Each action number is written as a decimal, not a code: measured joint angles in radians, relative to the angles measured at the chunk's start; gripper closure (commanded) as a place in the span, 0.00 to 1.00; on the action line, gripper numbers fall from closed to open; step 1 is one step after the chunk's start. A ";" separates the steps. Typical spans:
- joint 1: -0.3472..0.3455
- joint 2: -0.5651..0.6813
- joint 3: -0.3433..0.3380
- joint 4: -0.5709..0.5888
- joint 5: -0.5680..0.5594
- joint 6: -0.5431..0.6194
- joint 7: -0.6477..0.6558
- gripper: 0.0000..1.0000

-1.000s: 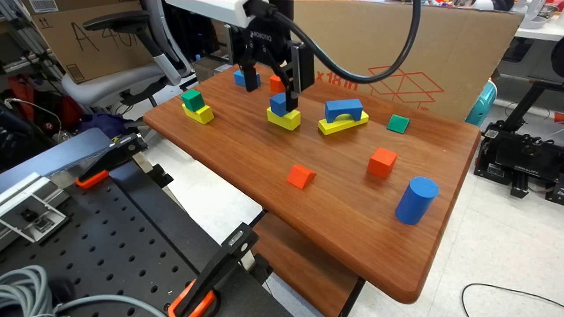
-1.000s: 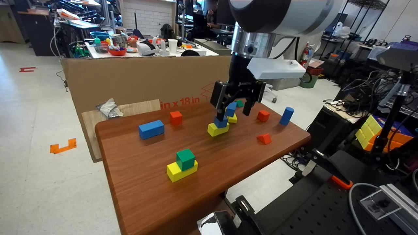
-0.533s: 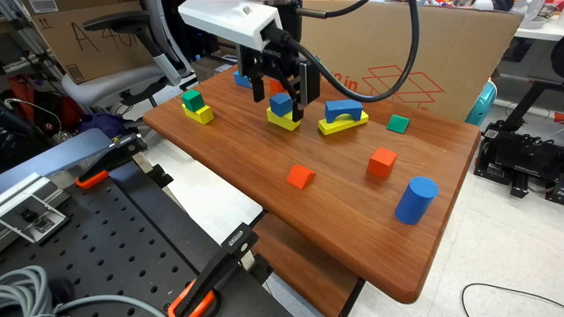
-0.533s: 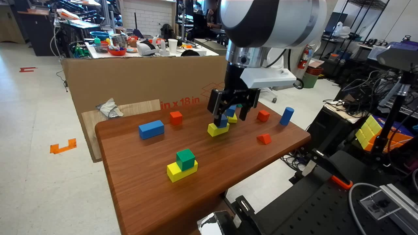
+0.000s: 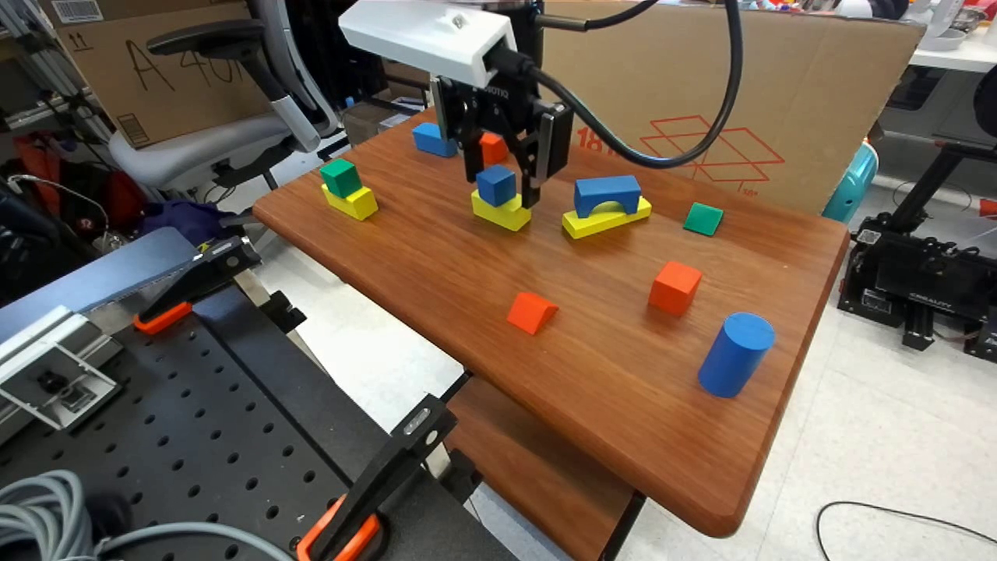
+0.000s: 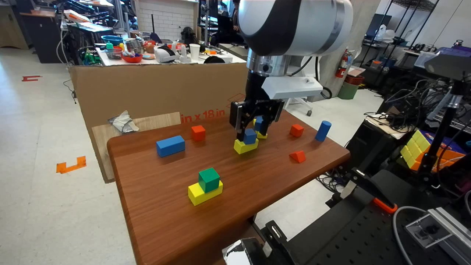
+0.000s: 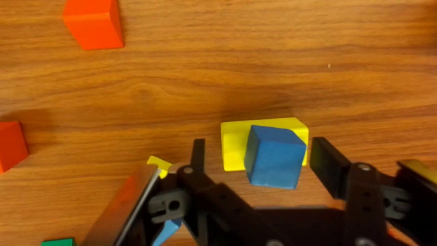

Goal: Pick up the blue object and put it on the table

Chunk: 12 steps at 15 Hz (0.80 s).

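Spread fingers [image 7: 329, 167] of the gripper [image 7: 258, 150] flank the blue cube [image 7: 276, 167]

The blue cube sits on top of a yellow block [image 7: 234, 147], which itself lies on the table [image 5: 607, 389]. The gripper points downward over it with its fingers well parted — one to each side of the cube. In the wrist view a gap shows between the cube and each finger; the cube lies nearer the finger toward the right of that picture. How far down the fingers reach beside the cube is hard to judge from these angles.

In an exterior view, a blue arched block [image 5: 611, 188] rests on a longer yellow block [image 5: 592, 227] near the gripper, and a flat green piece [image 5: 704, 219] lies farther along the table. A red wedge [image 5: 532, 312], a red cube [image 5: 675, 288] and a blue cylinder [image 5: 737, 355] standing on end are there too — all apart from the gripper. In an exterior view, a green cube [image 6: 208, 180] rests on another yellow block [image 6: 204, 195], well apart from the gripper, and a blue bar [image 6: 170, 146] lies near a second red cube [image 6: 198, 133]. A black perforated bench [image 5: 202, 382] bearing black-and-orange clamps [image 5: 389, 465] stands alongside the table, and a cardboard panel [image 6: 158, 88] with red lettering rises along another edge.
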 measured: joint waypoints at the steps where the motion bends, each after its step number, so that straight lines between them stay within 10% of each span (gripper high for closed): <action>1: 0.001 0.003 0.001 0.003 0.000 0.000 0.000 0.60; 5: 0.004 0.009 0.005 0.013 0.000 0.000 -0.001 0.90; 12: 0.004 0.006 0.032 0.012 0.000 -0.001 -0.008 0.92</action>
